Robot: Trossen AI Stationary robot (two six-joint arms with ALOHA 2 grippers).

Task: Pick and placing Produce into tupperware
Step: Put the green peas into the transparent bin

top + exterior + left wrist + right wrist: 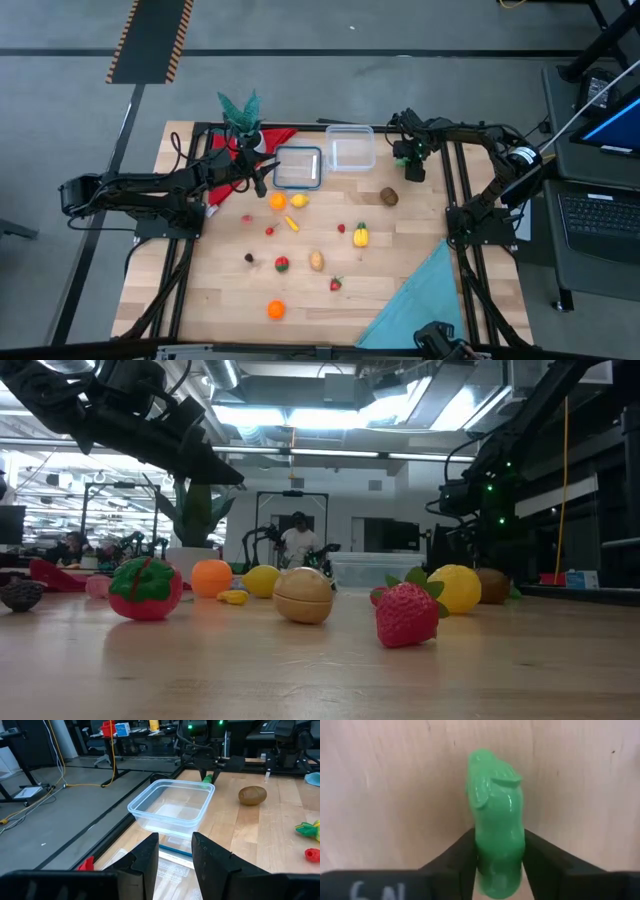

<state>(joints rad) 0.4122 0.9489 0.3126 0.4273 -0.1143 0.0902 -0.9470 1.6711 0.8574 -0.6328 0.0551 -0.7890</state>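
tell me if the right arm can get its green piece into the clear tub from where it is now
Probably yes. The right pincer is closed on the glossy green toy vegetable just beside the clear rounded-square plastic tub, whose top is open and which looks empty. Nothing stands between them.

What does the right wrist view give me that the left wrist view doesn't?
Only the right wrist view shows the grip up close: the right gripper has its jaws closed against both sides of the green vegetable, over bare wood. Only the left wrist view shows the empty tupperware, the brown fruit beside it, and the left gripper with nothing between its jaws. Both show the green vegetable, which in the left wrist view is a small patch past the tub's far rim.
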